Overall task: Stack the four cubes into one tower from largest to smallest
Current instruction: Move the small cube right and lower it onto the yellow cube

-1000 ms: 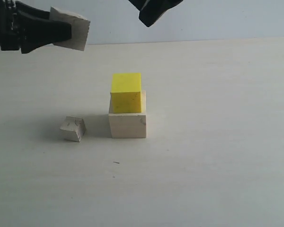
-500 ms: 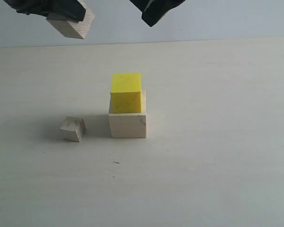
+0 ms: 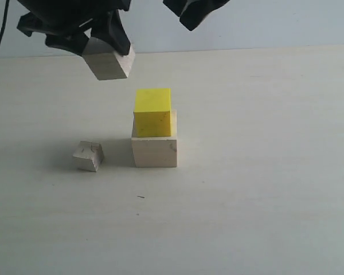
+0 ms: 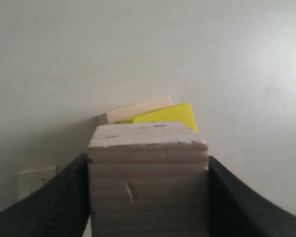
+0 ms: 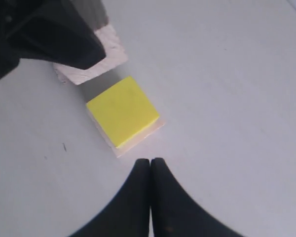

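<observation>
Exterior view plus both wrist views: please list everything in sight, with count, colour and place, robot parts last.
large smooth bare-wood cube: 1, pale wood, on the table, bottom of the stack
bright yellow cube: 1, yellow, resting on the large cube
striped-grain wood cube: 1, pale wood, held in the air, above and left of the yellow cube in the exterior view
small chipped wood cube: 1, pale wood, on the table left of the stack, apart from it
dark speck: 1, on the table, camera side of the stack
table: 1, pale
left gripper: 1, black, clamped on the striped-grain cube
right gripper: 1, black, shut, empty, above the table
</observation>
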Motion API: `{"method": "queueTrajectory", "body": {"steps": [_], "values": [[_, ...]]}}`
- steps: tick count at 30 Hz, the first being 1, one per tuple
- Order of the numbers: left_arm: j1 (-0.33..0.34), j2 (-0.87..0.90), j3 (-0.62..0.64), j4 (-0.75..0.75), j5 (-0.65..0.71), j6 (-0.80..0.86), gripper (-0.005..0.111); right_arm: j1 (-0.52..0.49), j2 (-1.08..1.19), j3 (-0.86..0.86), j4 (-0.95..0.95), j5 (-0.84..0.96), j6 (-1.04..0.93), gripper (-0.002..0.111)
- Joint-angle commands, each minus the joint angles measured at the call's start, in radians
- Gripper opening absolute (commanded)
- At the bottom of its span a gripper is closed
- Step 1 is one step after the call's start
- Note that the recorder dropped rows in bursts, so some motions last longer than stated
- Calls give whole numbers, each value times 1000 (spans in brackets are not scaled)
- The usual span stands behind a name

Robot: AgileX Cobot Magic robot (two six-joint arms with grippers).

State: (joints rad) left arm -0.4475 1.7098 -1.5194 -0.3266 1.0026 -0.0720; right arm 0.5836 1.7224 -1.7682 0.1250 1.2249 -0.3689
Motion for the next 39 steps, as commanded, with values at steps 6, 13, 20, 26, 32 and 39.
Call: {"method": "queueTrajectory", "body": {"steps": [6, 13, 20, 26, 32, 39], "values": [[-43, 53, -73, 33, -4, -97, 0, -7, -10, -2, -212, -4, 155, 0], [-100, 106, -158, 97, 50, -147, 0, -126, -12, -2, -160, -4, 155, 0], [-136, 144, -167, 148, 57, -198, 0, -248, -12, 15, -20, -4, 128, 0], [-145, 169, -198, 150, 66, -239, 0, -266, -12, 91, 4, -14, 99, 0], [-157, 170, -231, 172, 66, -288, 0, -266, -12, 127, 6, -48, 97, 0], [-161, 202, -234, 195, 105, -325, 0, -266, -12, 127, 8, -48, 96, 0]]}}
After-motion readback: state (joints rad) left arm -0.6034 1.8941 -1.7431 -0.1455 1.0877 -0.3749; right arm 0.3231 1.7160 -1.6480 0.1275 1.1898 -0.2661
